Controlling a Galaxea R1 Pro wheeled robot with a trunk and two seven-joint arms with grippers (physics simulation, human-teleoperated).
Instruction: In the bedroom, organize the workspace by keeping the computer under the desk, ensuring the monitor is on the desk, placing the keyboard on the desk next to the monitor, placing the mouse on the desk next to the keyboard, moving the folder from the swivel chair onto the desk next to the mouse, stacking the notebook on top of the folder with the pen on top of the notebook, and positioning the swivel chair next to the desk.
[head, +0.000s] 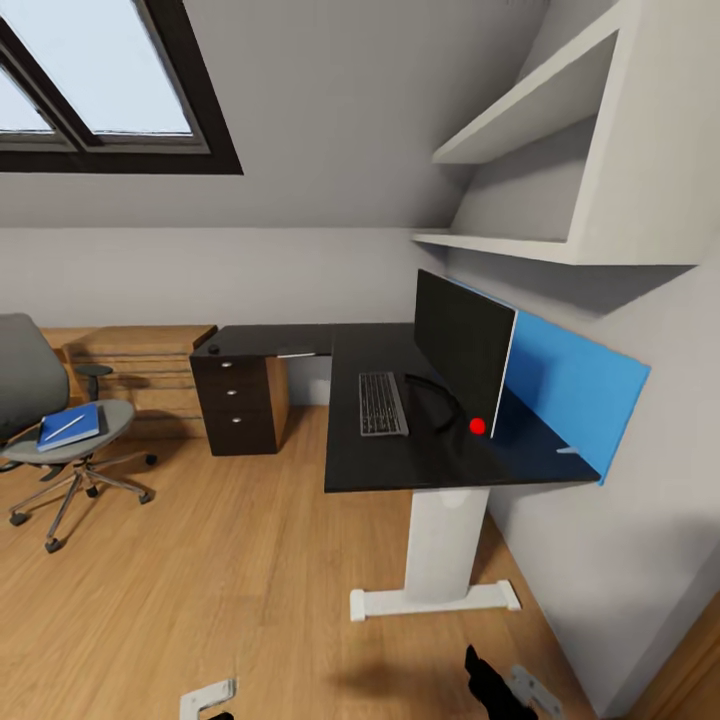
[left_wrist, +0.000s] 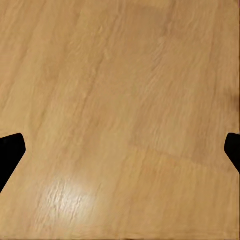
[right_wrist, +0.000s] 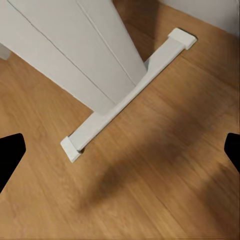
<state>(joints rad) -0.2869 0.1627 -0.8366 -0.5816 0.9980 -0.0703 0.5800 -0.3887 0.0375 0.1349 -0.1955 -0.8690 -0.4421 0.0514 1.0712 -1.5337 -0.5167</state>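
Note:
A black L-shaped desk (head: 400, 465) on a white leg (head: 440, 545) stands against the right wall. On it the dark monitor (head: 463, 345) stands upright with the keyboard (head: 382, 403) flat just to its left. A small dark thing, perhaps the mouse (head: 213, 349), lies on the desk's far left wing. At the left the grey swivel chair (head: 40, 400) carries a blue folder or notebook (head: 72, 427) with a white pen (head: 63, 428) on top. The computer is out of view. My left gripper (left_wrist: 120, 155) is open over bare floor. My right gripper (right_wrist: 120, 155) is open above the desk's white foot (right_wrist: 130, 95).
A dark drawer unit (head: 238, 400) stands under the desk's left wing. A blue panel (head: 570, 385) lines the wall behind the desk, white shelves (head: 560, 130) hang above it, and low wooden furniture (head: 140, 365) sits behind the chair. Wooden floor (head: 220, 580) spreads between me and the chair.

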